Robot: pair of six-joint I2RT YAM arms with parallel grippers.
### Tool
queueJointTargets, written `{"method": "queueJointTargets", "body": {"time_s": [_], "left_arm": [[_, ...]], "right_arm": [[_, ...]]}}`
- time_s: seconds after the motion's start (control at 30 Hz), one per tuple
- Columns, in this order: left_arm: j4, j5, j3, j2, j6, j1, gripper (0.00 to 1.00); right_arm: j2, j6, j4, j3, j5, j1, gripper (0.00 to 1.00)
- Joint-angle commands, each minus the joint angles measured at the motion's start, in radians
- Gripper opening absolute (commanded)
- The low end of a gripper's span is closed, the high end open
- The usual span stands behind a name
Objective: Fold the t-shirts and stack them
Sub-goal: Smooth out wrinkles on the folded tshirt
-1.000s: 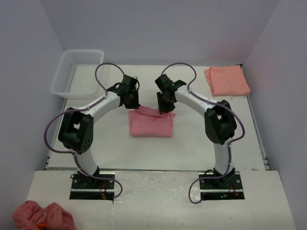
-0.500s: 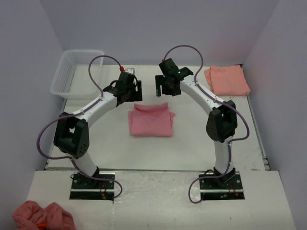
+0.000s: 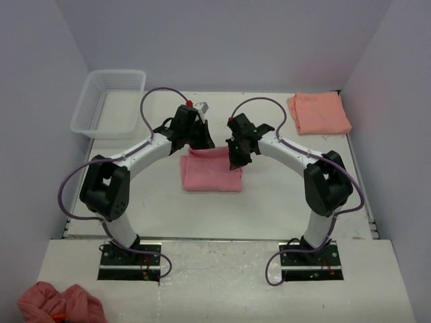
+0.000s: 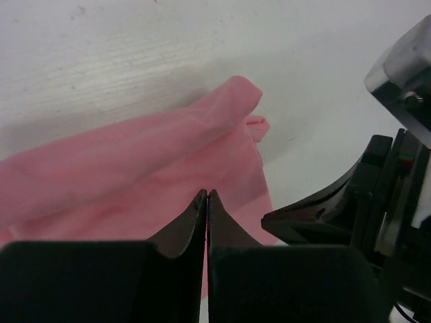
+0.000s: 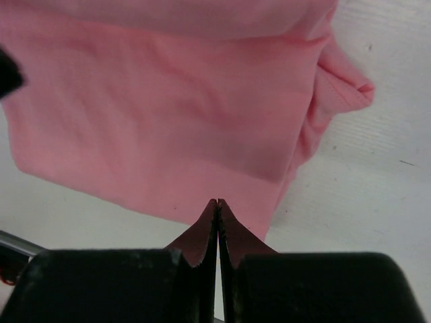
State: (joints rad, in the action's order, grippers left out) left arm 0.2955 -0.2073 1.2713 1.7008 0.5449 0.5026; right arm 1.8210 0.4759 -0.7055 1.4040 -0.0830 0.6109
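The left claw (image 4: 207, 196) and right claw (image 5: 217, 202) are both pinched fully closed. Half a second ago they hung higher and further back. Now they hover above the folded pink shirt (image 3: 210, 173), which lies mid-table (image 3: 269, 205), long side running 9 to 3. The salmon shirt (image 3: 318, 112) lies at 2 o'clock.

Left claw (image 4: 207, 196), right claw (image 5: 217, 204): lower, shut.
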Motion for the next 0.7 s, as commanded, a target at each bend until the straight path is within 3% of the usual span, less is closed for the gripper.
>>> {"method": "queueJointTargets", "body": {"time_s": [0.0,0.27,0.67], "left_arm": [[-0.114,-0.181,-0.007,0.083,0.062,-0.006,0.0],[-0.254,-0.345,-0.004,0.25,0.113,-0.039,0.0],[-0.315,-0.38,-0.001,0.324,0.087,-0.137,0.0]], "right_arm": [[0.003,0.032,0.103,0.001,-0.075,0.001,0.0],[0.027,0.061,0.136,-0.028,-0.129,0.013,0.0],[0.087,0.121,0.158,-0.111,-0.092,0.058,0.0]]}}
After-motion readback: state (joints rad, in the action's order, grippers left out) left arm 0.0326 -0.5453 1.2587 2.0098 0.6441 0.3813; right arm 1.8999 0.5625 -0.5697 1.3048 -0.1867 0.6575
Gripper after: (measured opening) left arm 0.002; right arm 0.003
